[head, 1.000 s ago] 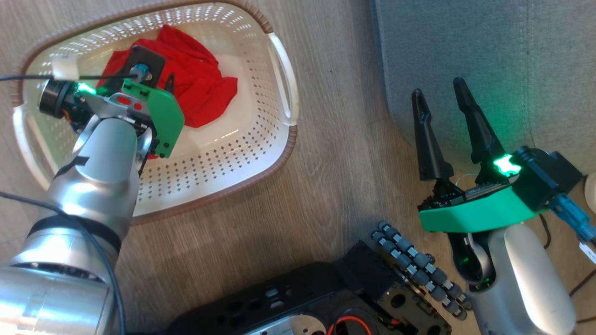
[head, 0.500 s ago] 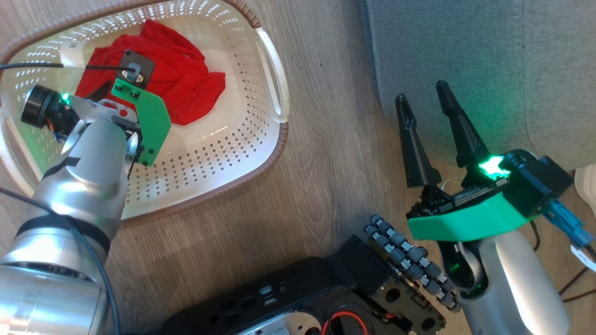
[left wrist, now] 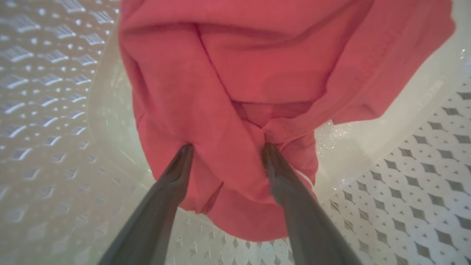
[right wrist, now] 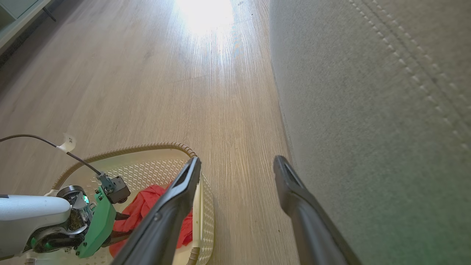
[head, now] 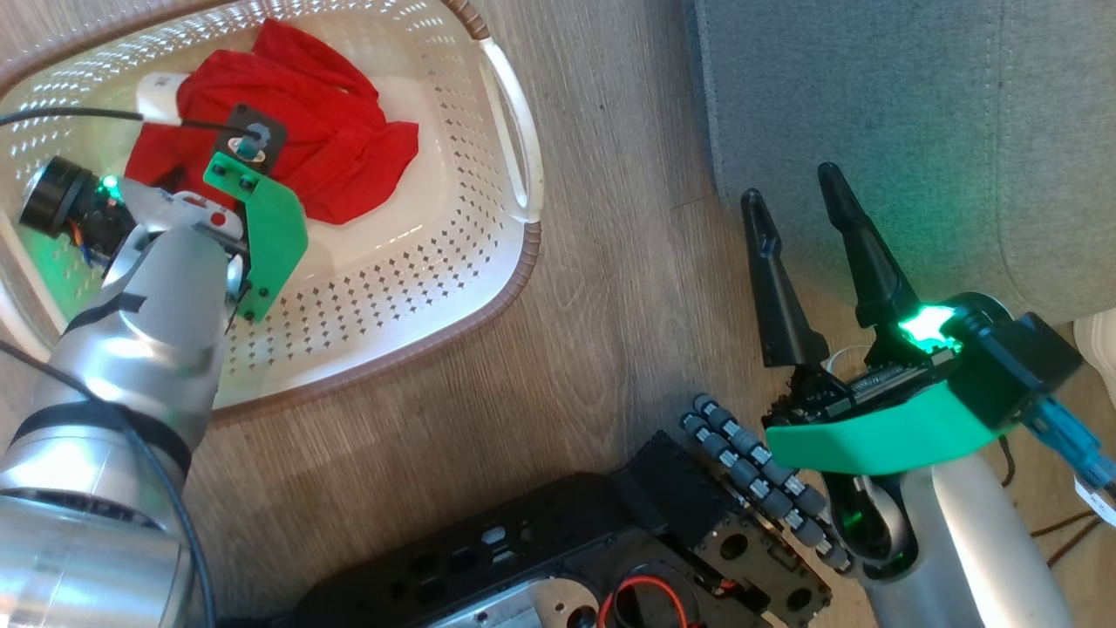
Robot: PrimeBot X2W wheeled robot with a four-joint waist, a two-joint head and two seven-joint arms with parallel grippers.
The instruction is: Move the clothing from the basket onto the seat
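The red clothing point(head: 331, 166) lies bunched in the cream basket point(head: 523, 253) at the upper left on the floor. My left arm reaches down into the basket, and its green wrist point(head: 261, 227) hides the fingers in the head view. In the left wrist view my left gripper point(left wrist: 227, 147) is open, both fingertips pressed into the clothing point(left wrist: 257, 73) with a fold between them. My right gripper point(head: 790, 183) hangs open and holds nothing, beside the front edge of the grey seat point(head: 915, 131). The right wrist view shows that gripper point(right wrist: 237, 161), the seat point(right wrist: 368, 129) and the basket point(right wrist: 147, 149).
The wood floor point(head: 610, 305) runs between basket and seat. My black base point(head: 567, 558) is at the bottom. A thin black cable point(head: 70, 113) crosses the basket to my left wrist. A white object point(head: 1100, 344) sits at the right edge.
The whole head picture has shifted a little left, so the camera moved. My left wrist stays low over the clothing in the basket. Both grippers stay open.
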